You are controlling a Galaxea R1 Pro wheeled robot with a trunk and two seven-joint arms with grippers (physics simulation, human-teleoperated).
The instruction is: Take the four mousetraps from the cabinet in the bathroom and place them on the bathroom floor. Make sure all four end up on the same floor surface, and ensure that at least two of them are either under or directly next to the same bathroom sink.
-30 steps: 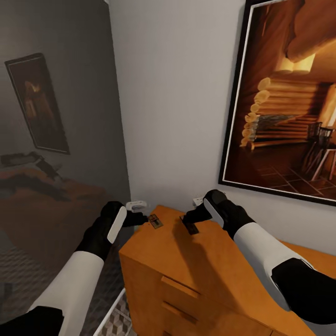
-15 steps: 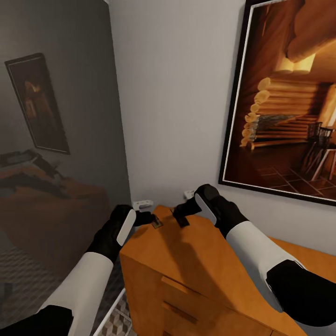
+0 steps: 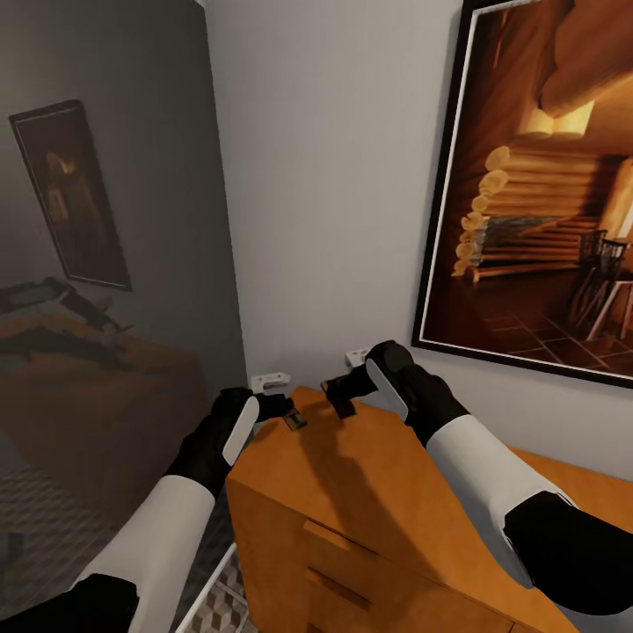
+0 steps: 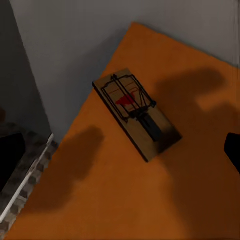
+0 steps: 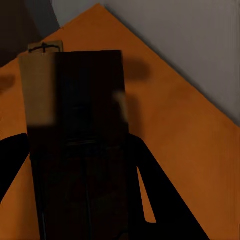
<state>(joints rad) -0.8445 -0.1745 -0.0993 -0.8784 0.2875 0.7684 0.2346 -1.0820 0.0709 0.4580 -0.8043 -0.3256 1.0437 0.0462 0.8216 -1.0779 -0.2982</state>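
The orange-brown cabinet (image 3: 369,492) fills the lower middle of the head view. One mousetrap (image 3: 294,421) lies flat near its far left corner; the left wrist view shows that mousetrap (image 4: 136,112) with its wire bar and red spot. My left gripper (image 3: 278,407) hovers open just left of it, not touching. My right gripper (image 3: 338,393) is shut on a second mousetrap (image 3: 344,405), held a little above the cabinet top. In the right wrist view the held mousetrap (image 5: 75,110) looms dark between the fingers, and the lying one (image 5: 46,47) peeks out behind it.
A grey wall stands right behind the cabinet. A large framed picture (image 3: 545,193) hangs at right. Left of the cabinet is a drop to the cube-patterned bathroom floor (image 3: 230,591) and a white rail (image 3: 207,591).
My right gripper has moved left and up, carrying its mousetrap off the cabinet top. My left arm has pushed forward, closer to the trap at the corner.
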